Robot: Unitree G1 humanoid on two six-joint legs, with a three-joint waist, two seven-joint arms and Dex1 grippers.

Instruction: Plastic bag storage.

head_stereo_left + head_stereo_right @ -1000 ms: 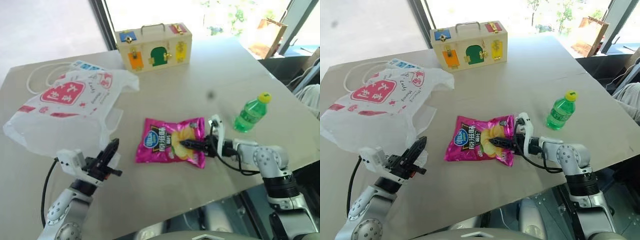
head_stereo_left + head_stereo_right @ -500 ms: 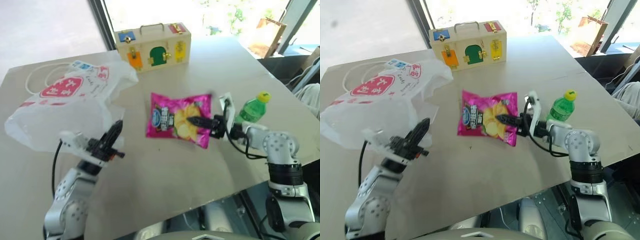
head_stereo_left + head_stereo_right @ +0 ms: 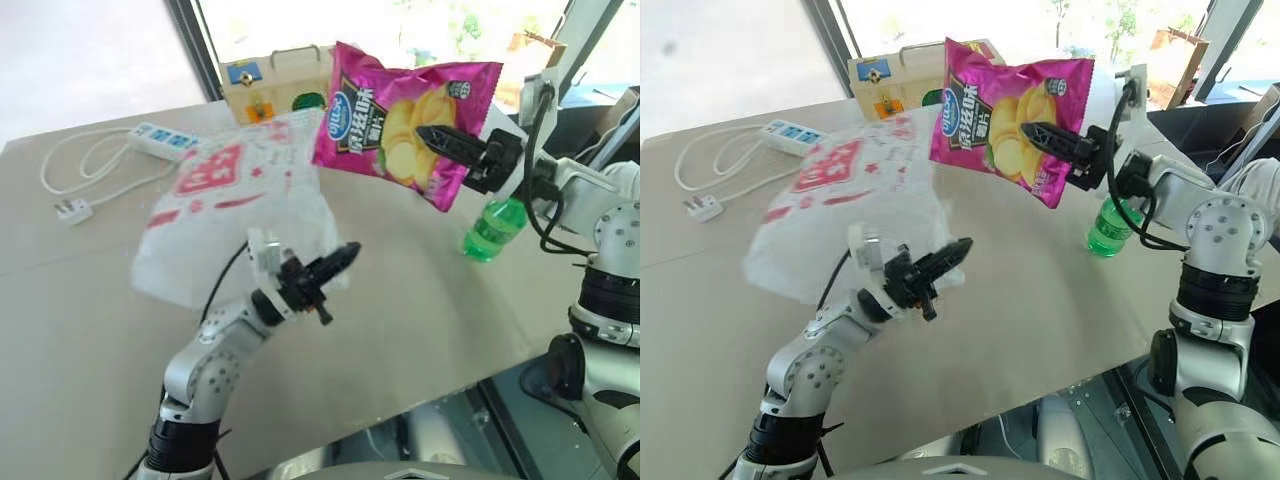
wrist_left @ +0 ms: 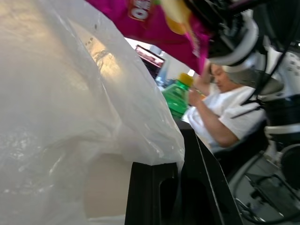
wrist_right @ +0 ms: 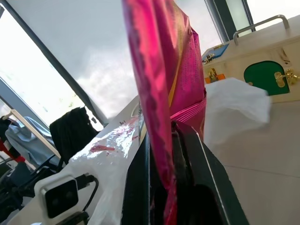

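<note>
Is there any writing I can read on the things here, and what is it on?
Chips packet: blue oval logo and white Chinese characters, reading 原滋味 (original flavour).
Plastic bag: red logo with white characters and small red prints, smeared, not readable.
Green bottle: no label that can be read.
Wooden box: coloured doors and latches, no words seen.
Nothing else here can be quoted with confidence.

A translucent white is shown by the plastic bag point(image 3: 235, 205), which is printed with red characters and small red marks. The chips packet point(image 3: 400, 115) is coloured shiny magenta, with yellow crisps and a blue oval logo. A green bottle point(image 3: 492, 228) is seen at the right, and a cream box point(image 3: 262, 82) with blue, orange and green panels at the far side.
</note>
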